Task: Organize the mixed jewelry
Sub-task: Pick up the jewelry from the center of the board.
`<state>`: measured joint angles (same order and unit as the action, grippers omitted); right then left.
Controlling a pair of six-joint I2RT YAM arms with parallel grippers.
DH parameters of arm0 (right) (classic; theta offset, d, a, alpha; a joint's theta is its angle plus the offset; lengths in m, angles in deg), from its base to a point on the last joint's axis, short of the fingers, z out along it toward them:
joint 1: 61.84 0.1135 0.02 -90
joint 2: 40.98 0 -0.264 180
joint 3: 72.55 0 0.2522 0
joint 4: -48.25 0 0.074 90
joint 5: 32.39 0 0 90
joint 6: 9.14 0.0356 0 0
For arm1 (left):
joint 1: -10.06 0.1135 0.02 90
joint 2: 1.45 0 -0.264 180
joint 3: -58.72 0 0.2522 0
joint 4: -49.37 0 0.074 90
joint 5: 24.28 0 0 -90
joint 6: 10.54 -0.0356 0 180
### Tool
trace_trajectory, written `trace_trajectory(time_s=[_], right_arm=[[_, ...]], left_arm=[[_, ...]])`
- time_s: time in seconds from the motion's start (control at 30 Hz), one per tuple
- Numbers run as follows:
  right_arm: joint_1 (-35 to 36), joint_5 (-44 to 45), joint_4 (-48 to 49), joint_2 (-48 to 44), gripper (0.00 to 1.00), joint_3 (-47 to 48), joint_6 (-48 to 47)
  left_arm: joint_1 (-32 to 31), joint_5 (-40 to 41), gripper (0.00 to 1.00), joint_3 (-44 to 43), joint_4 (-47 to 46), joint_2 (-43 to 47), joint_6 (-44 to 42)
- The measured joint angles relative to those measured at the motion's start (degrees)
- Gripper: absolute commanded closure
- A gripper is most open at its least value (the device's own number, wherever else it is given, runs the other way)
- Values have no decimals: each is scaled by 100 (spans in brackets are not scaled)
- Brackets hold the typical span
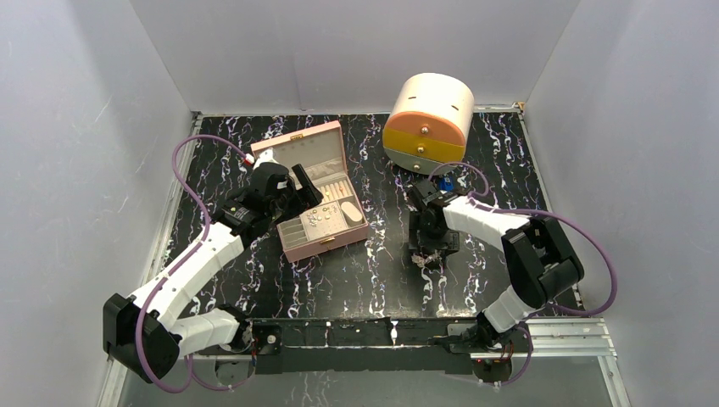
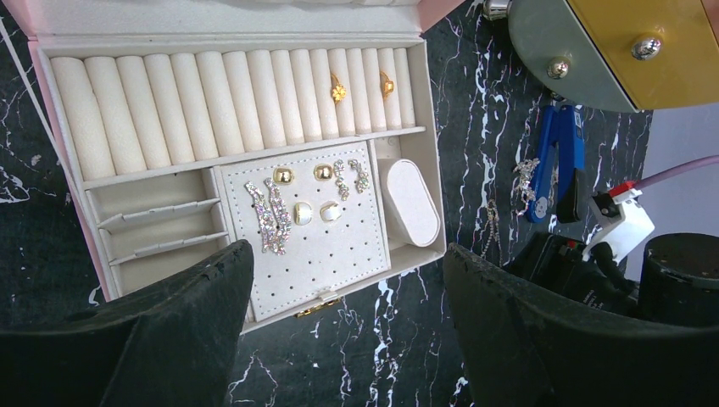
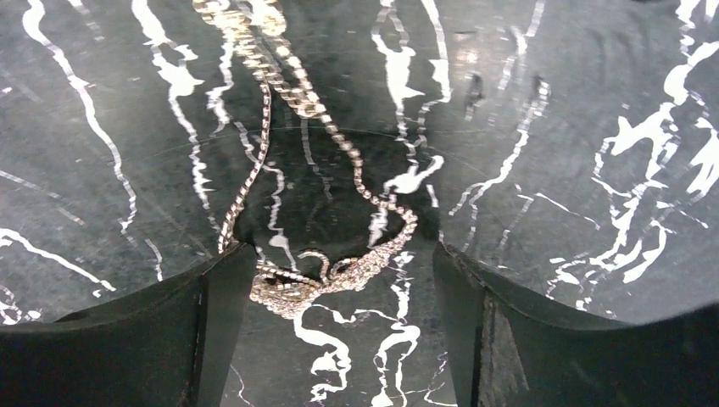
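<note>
- Chain (image 3: 288, 288) lies on desk (image 3: 551, 127), ungripped, between the spread fingers of your right tool (image 3: 339, 259).
- Lower straight and pinch the bunched end.
- Left tool (image 2: 348, 253) is released too.

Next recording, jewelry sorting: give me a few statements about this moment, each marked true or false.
1. The pink box has its lid open. True.
2. Two gold rings sit in the box's ring rolls. True.
3. The right gripper is shut on the chain. False: its jaws stand open and the chain lies on the table between the fingers.
4. The blue object lies inside the box. False: it lies on the table outside the box, near the round drawer unit.
5. The left gripper holds an earring. False: it is open and empty at the box's front edge.
</note>
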<state>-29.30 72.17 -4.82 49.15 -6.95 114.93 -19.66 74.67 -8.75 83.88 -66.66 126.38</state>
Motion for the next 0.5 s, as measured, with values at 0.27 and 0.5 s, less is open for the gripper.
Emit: trace_trajectory(time_s=[0.27,0.5], right_arm=[[138,-205,238,35,11,9,-297],[109,273,153,35,30,57,-101]], left_arm=[[0,2,21,0,-46,-11,2],[0,2,21,0,-94,-37,4]])
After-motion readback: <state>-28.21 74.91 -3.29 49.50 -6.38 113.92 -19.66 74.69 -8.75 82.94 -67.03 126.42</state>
